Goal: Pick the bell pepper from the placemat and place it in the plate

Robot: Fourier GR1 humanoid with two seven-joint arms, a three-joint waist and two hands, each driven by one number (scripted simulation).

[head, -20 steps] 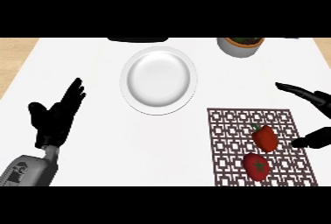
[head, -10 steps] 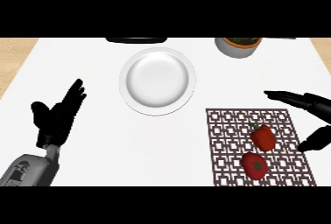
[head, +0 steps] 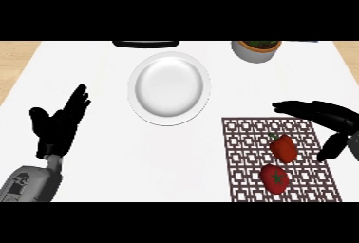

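Head view of a white counter [head: 105, 156]. A patterned brown placemat [head: 245, 156] lies at the lower right. A white round plate [head: 170, 88] sits above and to the left of the placemat, apart from it and holding nothing. The left hand [head: 60, 126] shows at the lower left on its grey forearm [head: 28, 182], fingers straight and pointing up, resting over bare counter and holding nothing. The right hand [head: 329, 121] enters from the right edge over the placemat's upper right part, fingers and thumb spread apart in an open curve; it holds nothing, and the bell pepper lies just left of the gap between them, with no visible contact. A white pot with a green plant stands at the top right. The red bell pepper [head: 284, 147] lies on the placemat's right half. A red tomato [head: 275, 178] lies on the placemat just below the pepper.
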